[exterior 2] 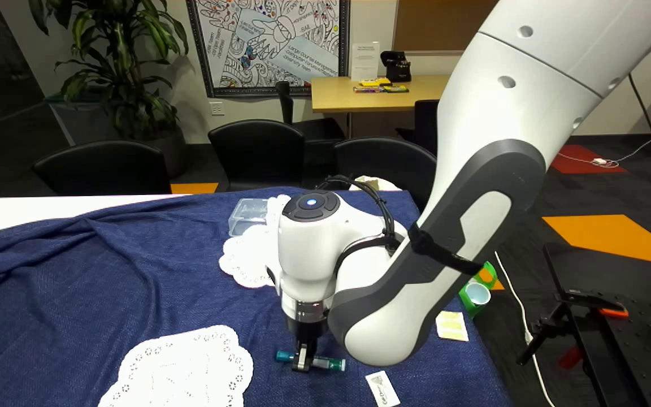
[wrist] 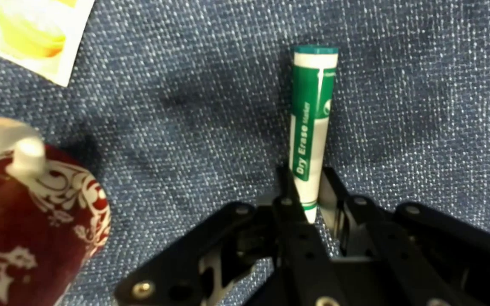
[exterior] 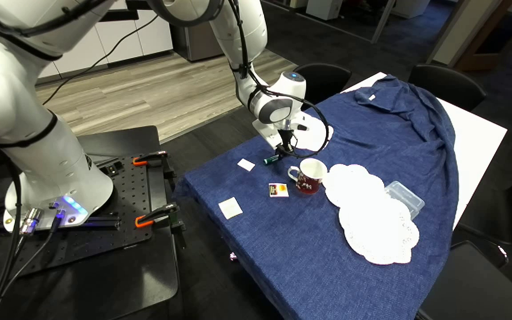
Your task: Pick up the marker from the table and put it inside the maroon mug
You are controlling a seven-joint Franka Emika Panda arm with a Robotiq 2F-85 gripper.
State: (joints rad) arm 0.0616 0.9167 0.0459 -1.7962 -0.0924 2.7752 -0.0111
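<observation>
The marker, green and white with a teal cap, lies level between the fingers of my gripper in the wrist view; its label end sticks out ahead. In both exterior views the marker is at or just above the blue cloth; I cannot tell if it touches. My gripper points down and is shut across the marker's middle. The maroon mug, with white pattern and side handle, stands upright beside the gripper. It shows at the left of the wrist view; the arm hides it in an exterior view.
White lacy mats and a clear plastic box lie beyond the mug. Small flat packets lie near the mug and marker. The blue cloth is wrinkled towards the far end.
</observation>
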